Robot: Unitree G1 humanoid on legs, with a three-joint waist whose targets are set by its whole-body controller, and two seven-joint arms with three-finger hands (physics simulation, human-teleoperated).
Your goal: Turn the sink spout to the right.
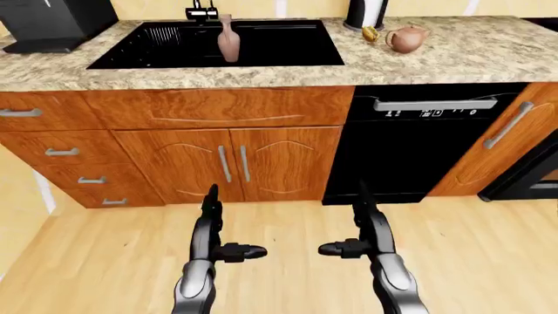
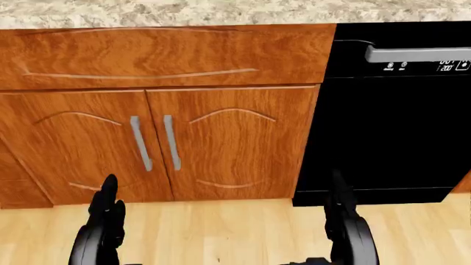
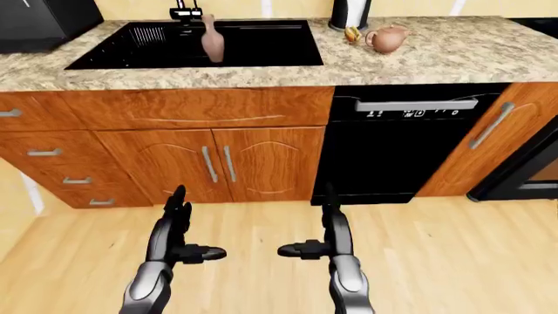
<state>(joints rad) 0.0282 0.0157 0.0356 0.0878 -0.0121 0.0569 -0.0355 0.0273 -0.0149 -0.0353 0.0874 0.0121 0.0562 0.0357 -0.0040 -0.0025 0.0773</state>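
Observation:
A black sink (image 1: 288,44) is set in the granite counter (image 1: 453,59) at the top of the left-eye view. Only the base of the black faucet (image 1: 201,11) shows at the sink's top edge; the spout is cut off by the frame. A tan vase (image 1: 228,40) stands in the sink. My left hand (image 1: 218,229) and right hand (image 1: 358,226) hang low over the wood floor, far below the counter. Both are open and empty, fingers pointing up and thumbs turned inward.
Wooden cabinet doors (image 2: 154,143) stand under the sink, drawers (image 1: 61,154) to the left. A black dishwasher (image 1: 418,144) stands to the right. A brown teapot (image 1: 405,38) and a dark cylinder (image 1: 364,13) sit on the counter's right; a black appliance (image 1: 52,23) at top left.

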